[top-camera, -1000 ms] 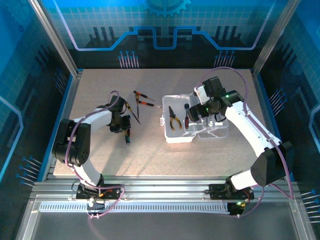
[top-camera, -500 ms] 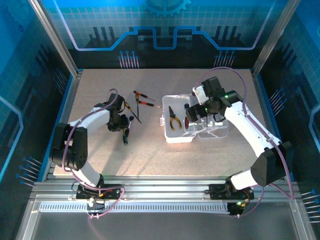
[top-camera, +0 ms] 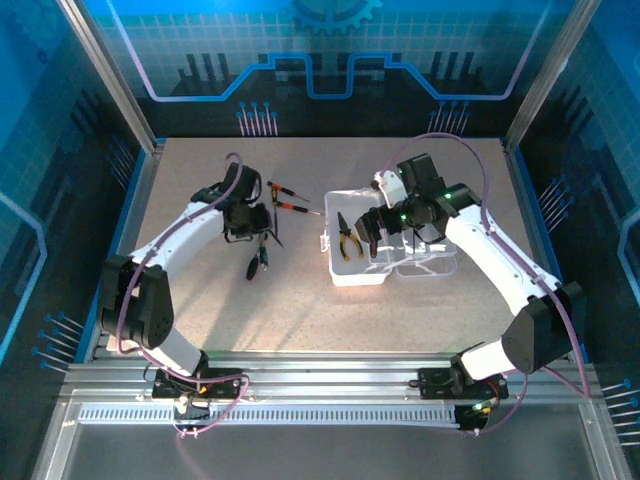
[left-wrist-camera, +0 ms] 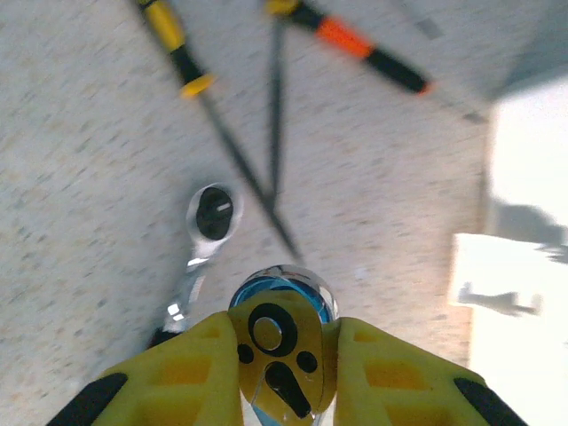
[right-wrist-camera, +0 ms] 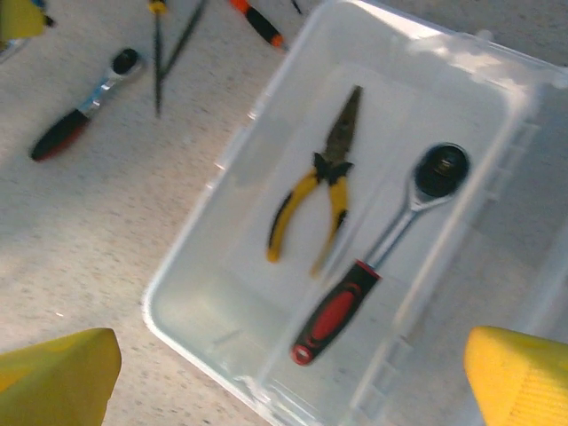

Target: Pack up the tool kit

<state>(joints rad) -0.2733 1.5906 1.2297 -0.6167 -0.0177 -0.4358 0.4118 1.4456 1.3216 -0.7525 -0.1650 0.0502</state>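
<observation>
The clear plastic case (top-camera: 352, 274) lies open at table centre, its lid (top-camera: 432, 264) folded out to the right. Inside lie yellow-handled pliers (right-wrist-camera: 321, 193) (top-camera: 346, 241) and a red-and-black-handled ratchet (right-wrist-camera: 377, 266). My right gripper (right-wrist-camera: 288, 382) (top-camera: 375, 228) hovers open over the case (right-wrist-camera: 182, 271), holding nothing. My left gripper (left-wrist-camera: 282, 355) (top-camera: 246, 218) is shut on the round chrome head of a long tool, above the table left of the case. A second ratchet (left-wrist-camera: 202, 232) (top-camera: 255, 264) (right-wrist-camera: 82, 108) lies on the table below it.
Loose screwdrivers lie on the table left of the case: one yellow-handled (left-wrist-camera: 175, 46), one orange-and-black (left-wrist-camera: 366, 55) (top-camera: 292, 207), another farther back (top-camera: 282, 188). Thin dark shafts (left-wrist-camera: 266, 177) cross between them. Blue walls and metal posts ring the table.
My left gripper has lifted and moved toward the far side, away from the ratchet on the table. My right gripper has shifted a little left over the case.
</observation>
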